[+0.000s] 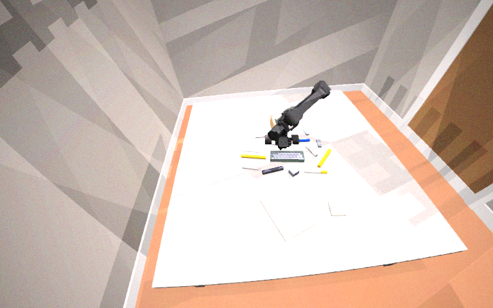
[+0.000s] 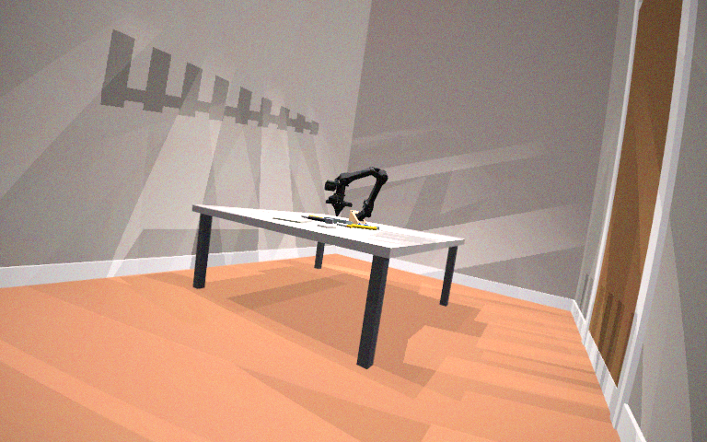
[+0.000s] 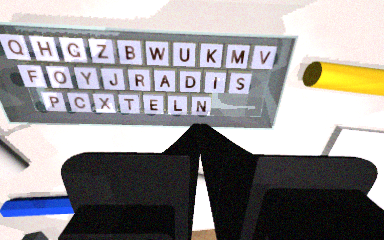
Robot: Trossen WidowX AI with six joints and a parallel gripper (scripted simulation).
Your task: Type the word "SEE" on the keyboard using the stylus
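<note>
The gripper point(image 1: 280, 147) point(image 2: 337, 214) point(image 3: 199, 130) has its fingertips pressed together, with nothing visible between them; beyond the tips, in the wrist view, lies the keyboard point(image 1: 287, 160) point(image 2: 341, 221) point(image 3: 150, 120), its N key point(image 3: 201, 107) nearest them; which item is the stylus, I cannot tell

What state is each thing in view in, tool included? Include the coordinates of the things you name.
Tool point(image 1: 280, 147) point(image 2: 337, 214) point(image 3: 199, 130): shut, nothing visible between the fingertips
Arm point(image 1: 304, 106) point(image 2: 359, 174): bent, reaching over the desk
Keyboard point(image 1: 287, 160) point(image 3: 240, 120): lying flat, keys facing up
Blue stick point(image 1: 304, 140) point(image 3: 37, 206): lying flat
Yellow stick point(image 1: 253, 156) point(image 3: 350, 78): lying flat
Black stick point(image 1: 273, 169): lying flat
</note>
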